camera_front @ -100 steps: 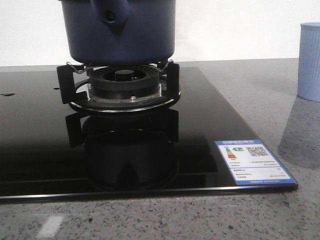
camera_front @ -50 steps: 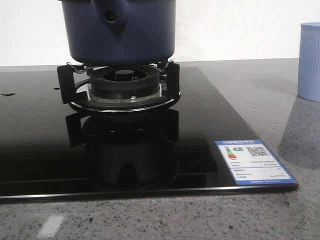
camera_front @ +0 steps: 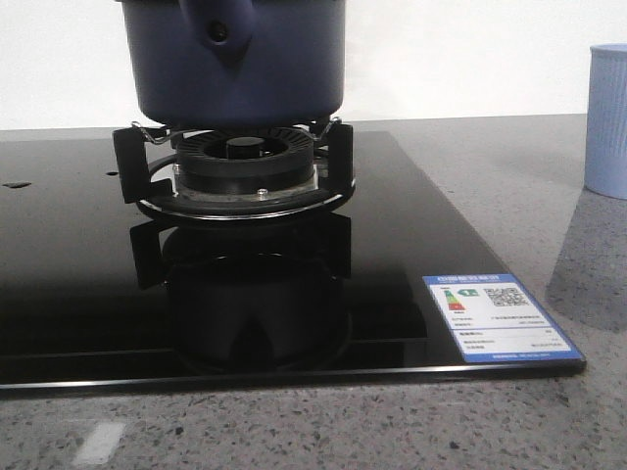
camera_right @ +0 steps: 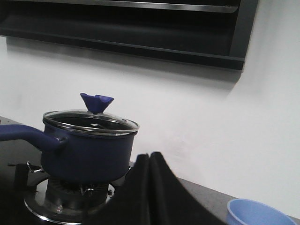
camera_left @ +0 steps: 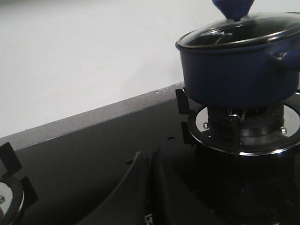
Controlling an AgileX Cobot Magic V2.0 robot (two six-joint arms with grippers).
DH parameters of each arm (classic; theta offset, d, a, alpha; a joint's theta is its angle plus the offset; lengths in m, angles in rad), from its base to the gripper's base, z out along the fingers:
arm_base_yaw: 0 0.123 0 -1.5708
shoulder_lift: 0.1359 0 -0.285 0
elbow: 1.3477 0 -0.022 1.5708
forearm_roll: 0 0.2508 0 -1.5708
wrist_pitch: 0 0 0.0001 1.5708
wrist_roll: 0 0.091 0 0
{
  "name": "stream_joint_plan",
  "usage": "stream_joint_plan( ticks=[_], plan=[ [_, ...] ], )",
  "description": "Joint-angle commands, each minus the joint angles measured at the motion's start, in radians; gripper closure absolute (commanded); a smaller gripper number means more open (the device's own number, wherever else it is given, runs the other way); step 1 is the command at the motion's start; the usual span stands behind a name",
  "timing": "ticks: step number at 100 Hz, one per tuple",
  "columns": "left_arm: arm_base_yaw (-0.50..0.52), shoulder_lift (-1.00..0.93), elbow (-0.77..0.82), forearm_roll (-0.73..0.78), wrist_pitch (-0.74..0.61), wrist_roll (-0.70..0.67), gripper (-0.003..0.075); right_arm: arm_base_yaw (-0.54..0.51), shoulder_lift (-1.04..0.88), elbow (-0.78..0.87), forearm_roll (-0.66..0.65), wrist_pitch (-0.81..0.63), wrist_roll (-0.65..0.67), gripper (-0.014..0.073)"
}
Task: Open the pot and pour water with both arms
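The largest item was the black glass stove top (camera_front: 411,235), which lay flat on a speckled grey counter (camera_front: 509,166) and carried a blue and white label (camera_front: 498,318) near its front right corner. On the stove top a round burner (camera_front: 245,166) with a black pot support held the pot (camera_front: 240,59), which stood upright and centred on the support with its long handle (camera_front: 217,27) turned toward the front camera. The pot was closed: a glass lid (camera_right: 91,121) with a metal rim sat level on it, and a blue knob (camera_right: 97,102) rose from the lid's centre. A pale blue ribbed cup (camera_front: 607,117) stood on the counter to the right, well apart from the stove top and the pot. In the left wrist view, the left gripper (camera_left: 149,187) was held back, away from the pot and not touching it; its two dark fingers (camera_left: 129,192) were pressed together with no visible gap and nothing between them. In the right wrist view, the right gripper (camera_right: 150,187) was likewise drawn together, its fingers (camera_right: 168,197) meeting along a thin seam, empty, and clear of both the pot and the cup.
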Motion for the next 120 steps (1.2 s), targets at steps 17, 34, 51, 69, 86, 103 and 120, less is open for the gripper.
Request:
stream_joint_plan(
  ticks=[17, 34, 51, 69, 86, 103, 120],
  plan=[
    [0.046, -0.174, 0.185, 0.131, -0.123, -0.254, 0.0740, -0.001, 0.009, -0.026, 0.022, -0.029, 0.005, 0.0659],
    [0.132, -0.293, 0.234, 0.101, 0.058, -0.263, 0.0739, -0.001, 0.009, -0.026, 0.022, -0.029, 0.005, 0.0659],
    [0.184, -0.288, 0.234, 0.096, 0.231, -0.263, 0.0739, -0.001, 0.011, -0.026, 0.022, -0.028, 0.005, 0.0659],
    [0.182, -0.288, 0.234, 0.060, 0.229, -0.263, 0.0739, -0.001, 0.011, -0.026, 0.022, -0.028, 0.005, 0.0659],
    [0.182, -0.288, 0.234, 0.052, 0.229, -0.263, 0.0739, -0.001, 0.011, -0.026, 0.022, -0.028, 0.005, 0.0659],
    [0.182, -0.288, 0.234, 0.052, 0.229, -0.263, 0.0739, -0.001, 0.011, -0.026, 0.022, -0.028, 0.005, 0.0659],
    [0.182, -0.288, 0.234, 0.052, 0.229, -0.263, 0.0739, -0.001, 0.011, -0.026, 0.022, -0.028, 0.005, 0.0659]
  ],
)
